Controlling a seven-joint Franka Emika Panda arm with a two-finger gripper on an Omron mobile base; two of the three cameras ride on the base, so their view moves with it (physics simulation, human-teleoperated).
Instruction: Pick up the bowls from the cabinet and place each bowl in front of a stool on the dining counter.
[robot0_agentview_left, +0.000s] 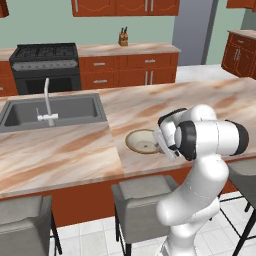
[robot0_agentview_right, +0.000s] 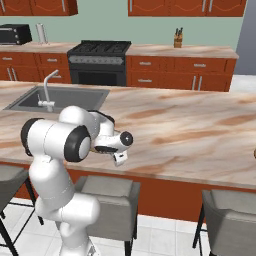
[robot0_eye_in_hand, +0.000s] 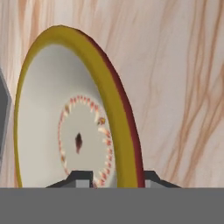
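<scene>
Bowl (robot0_agentview_left: 141, 141) set on the dining counter (robot0_agentview_left: 60, 150) ahead of a stool (robot0_agentview_left: 142, 200).
My jaws straddle its rim, one fingertip (robot0_eye_in_hand: 78, 178) inside; I can't tell whether they grip.

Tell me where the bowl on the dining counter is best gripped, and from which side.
Grip the bowl by its thin rim, one finger inside and one outside, coming down from above at the edge nearest the stool. It sits upright, wide and shallow on the dining counter, so the rim is probably the only part narrow enough to pinch.
</scene>
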